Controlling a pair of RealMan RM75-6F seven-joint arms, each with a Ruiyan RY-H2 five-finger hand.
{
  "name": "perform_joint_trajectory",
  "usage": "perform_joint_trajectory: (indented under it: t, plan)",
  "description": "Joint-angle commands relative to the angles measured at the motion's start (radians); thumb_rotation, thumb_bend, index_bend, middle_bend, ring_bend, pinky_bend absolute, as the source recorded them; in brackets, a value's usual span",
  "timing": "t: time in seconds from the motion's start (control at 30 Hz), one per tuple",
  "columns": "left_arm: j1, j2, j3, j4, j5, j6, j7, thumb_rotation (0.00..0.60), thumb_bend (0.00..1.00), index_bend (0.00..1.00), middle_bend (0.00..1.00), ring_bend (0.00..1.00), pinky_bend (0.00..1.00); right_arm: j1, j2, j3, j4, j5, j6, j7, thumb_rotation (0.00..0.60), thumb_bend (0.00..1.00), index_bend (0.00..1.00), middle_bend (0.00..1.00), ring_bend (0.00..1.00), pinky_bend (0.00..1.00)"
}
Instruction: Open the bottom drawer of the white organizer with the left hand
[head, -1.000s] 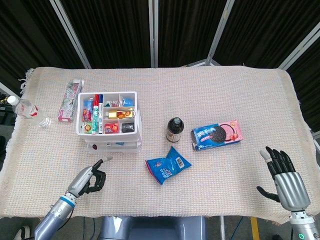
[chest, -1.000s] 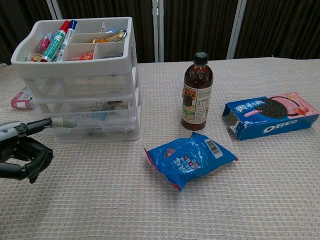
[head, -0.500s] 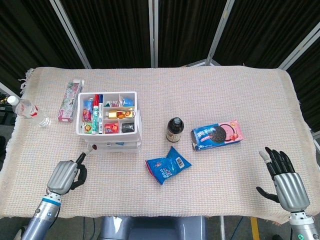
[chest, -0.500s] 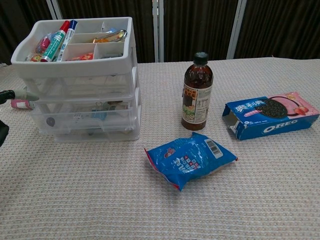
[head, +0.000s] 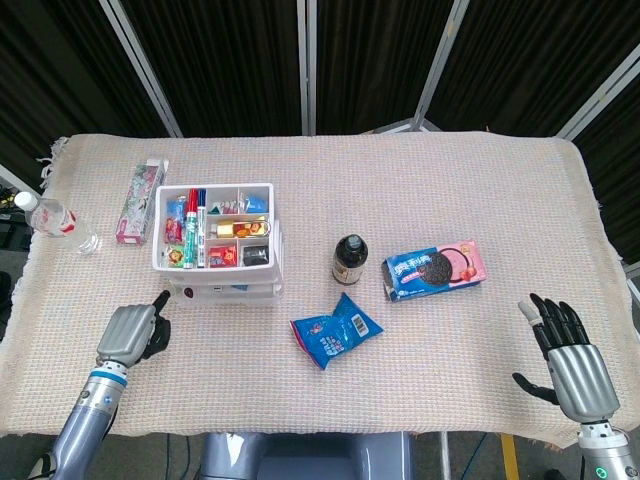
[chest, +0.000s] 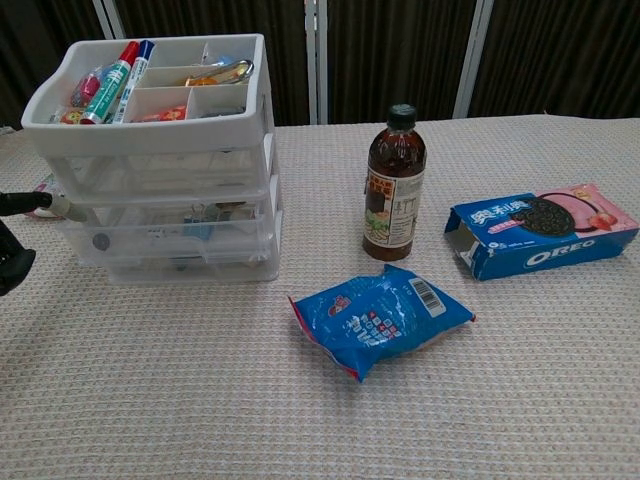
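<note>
The white organizer stands on the left part of the cloth, its top tray full of pens and small items. A clear lower drawer sticks out a little past the drawer above it. My left hand hovers over the cloth just left of the organizer's front corner. Its fingers are curled in, with one stretched out toward the drawers and nothing held. In the chest view only that fingertip and a dark part of the hand show at the left edge. My right hand hovers at the near right corner, fingers spread and empty.
A brown bottle, an Oreo box and a blue snack bag lie right of the organizer. A pink box and a water bottle lie to its left. The table's near edge runs just behind both hands.
My left hand has moved left from in front of the bottom drawer to beside the organizer's front-left corner. The drawers and my right hand have not moved.
</note>
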Motion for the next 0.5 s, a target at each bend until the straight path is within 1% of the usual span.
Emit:
perform_joint_trajectory:
  t: [0.03,0.2,0.37,0.5]
  plan:
    - [-0.008,-0.007,-0.001,0.003,-0.006,-0.006,0.004,0.600,0.73,0.16,0.85,0.84,0.64,0.000,0.000,0.000,0.000,0.001,-0.002,0.001,0.600,0.02,0.00,0.00,0.00,0.00]
    - [-0.016,-0.009,0.005,-0.002,-0.010,-0.006,0.005,0.600,0.73,0.18,0.85,0.84,0.64,0.001,0.000,-0.001,0.001,-0.001,-0.004,0.000,0.600,0.02,0.00,0.00,0.00,0.00]
    - [-0.019,0.002,0.016,-0.015,-0.004,0.000,0.002,0.600,0.73,0.29,0.85,0.84,0.64,0.001,-0.001,-0.001,0.001,-0.001,-0.003,0.000,0.600,0.02,0.00,0.00,0.00,0.00]
    - [-0.016,0.014,0.031,-0.027,0.011,0.005,-0.006,0.600,0.73,0.34,0.85,0.84,0.64,0.001,-0.001,-0.002,0.001,-0.001,-0.005,-0.002,0.600,0.02,0.00,0.00,0.00,0.00]
